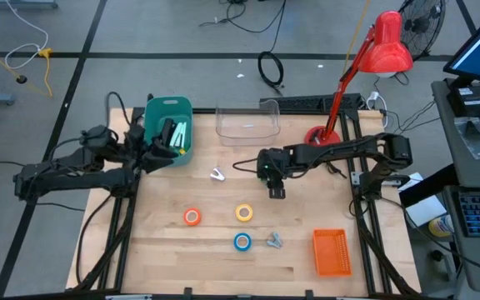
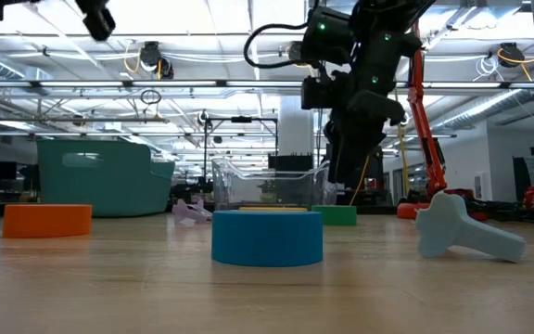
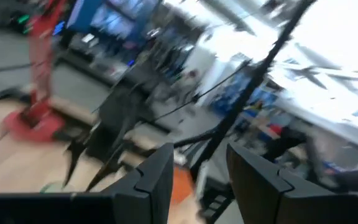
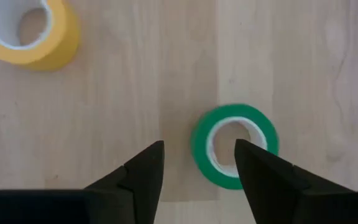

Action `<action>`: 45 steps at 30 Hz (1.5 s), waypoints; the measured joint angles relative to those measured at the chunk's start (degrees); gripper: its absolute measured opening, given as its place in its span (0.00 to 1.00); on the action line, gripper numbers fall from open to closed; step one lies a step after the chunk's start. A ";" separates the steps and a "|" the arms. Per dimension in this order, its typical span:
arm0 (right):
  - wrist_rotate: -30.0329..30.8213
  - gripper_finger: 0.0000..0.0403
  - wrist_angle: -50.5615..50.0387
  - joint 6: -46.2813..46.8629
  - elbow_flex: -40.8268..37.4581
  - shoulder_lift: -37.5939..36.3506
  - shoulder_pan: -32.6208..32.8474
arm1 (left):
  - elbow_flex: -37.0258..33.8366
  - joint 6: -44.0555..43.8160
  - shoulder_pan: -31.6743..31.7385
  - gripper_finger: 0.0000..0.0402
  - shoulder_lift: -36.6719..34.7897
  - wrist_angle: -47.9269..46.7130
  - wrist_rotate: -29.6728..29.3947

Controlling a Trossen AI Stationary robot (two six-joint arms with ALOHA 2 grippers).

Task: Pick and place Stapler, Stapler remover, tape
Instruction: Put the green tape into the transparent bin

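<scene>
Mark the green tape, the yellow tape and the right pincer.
green tape [image 4: 199, 149]: right wrist view, outer band of the ring.
yellow tape [image 4: 58, 38]: right wrist view, outer side wall.
right pincer [image 4: 199, 163]: right wrist view, gap midway between its open fingertips, above the green tape.

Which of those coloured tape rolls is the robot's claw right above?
The green tape roll, under the open right gripper. The yellow tape roll lies off to one side.

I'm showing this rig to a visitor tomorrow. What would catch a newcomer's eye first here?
Probably the red desk lamp leaning over the table's far right corner. Next, the right gripper, fingers open, hanging right above the green tape roll mid-table, with the yellow roll nearby. The left gripper sits over the teal bin.
</scene>
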 joint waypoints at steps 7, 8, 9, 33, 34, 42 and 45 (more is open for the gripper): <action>-0.18 0.46 -0.34 0.06 0.04 1.57 0.51 | 0.00 2.98 0.00 0.37 0.07 -9.22 -5.88; -0.20 0.46 -0.30 0.07 0.04 2.38 0.68 | 0.00 3.59 0.02 0.37 0.06 -9.19 -6.14; -0.28 0.46 -0.72 0.07 -0.05 3.05 0.81 | 0.00 4.19 0.00 0.37 0.04 -9.01 -6.49; 1.11 0.08 1.25 3.55 -0.07 4.75 0.79 | 0.00 4.32 0.02 0.37 0.04 -11.08 -7.88; 0.44 0.08 1.48 4.37 -0.07 3.43 0.67 | 0.00 4.32 0.02 0.37 0.04 -11.14 -7.88; -14.03 0.08 14.81 12.03 -0.04 -10.93 -3.85 | -0.02 4.20 0.02 0.37 0.04 -11.43 -7.86; -19.91 0.08 25.09 16.03 0.00 -14.87 -6.60 | -0.02 4.23 0.02 0.37 0.04 -11.43 -7.86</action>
